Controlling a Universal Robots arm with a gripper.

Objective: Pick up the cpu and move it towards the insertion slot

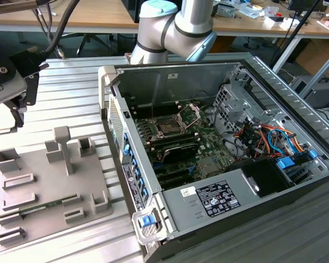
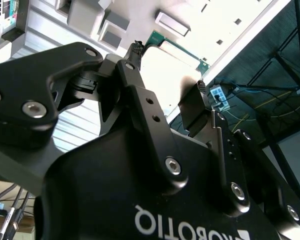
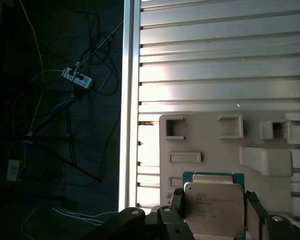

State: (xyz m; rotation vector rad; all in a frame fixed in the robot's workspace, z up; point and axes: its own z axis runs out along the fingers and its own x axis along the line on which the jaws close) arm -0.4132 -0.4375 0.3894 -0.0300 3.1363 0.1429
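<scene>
Two black fingers (image 3: 176, 201) of the gripper (image 3: 214, 199) are clamped on opposite edges of the cpu (image 3: 213, 207), which sits flat between them with its silvery metal top facing the first wrist view. In the second wrist view the gripper (image 2: 168, 68) pinches the same chip (image 2: 165, 75), and a thin green rim shows along its far edge. The cpu hangs in the air, clear of everything beneath it.

Below it lies a grey fixture tray (image 3: 210, 135) with raised blocks and shallow pockets. The tray rests on the slatted aluminium worktop (image 3: 215, 60), near one of its edges. Past that edge the dark floor shows, with loose cables and a power strip (image 3: 77, 76).

In the exterior view the tray (image 1: 44, 183) sits toward the worktop's (image 1: 77, 104) near corner on the exterior view's left, and a green memory stick (image 1: 44, 207) lies in one of its long grooves. Just beside the tray, to the exterior view's right, stands an open computer case (image 1: 153, 82). On the board inside it is the insertion slot (image 1: 167, 126), a dark square with a silver frame, with its metal bracket (image 1: 189, 112) tipped up at the far side. The slot is well apart from the tray. Behind the case the arm (image 1: 175, 27) rises, and wooden desks stand beyond.
</scene>
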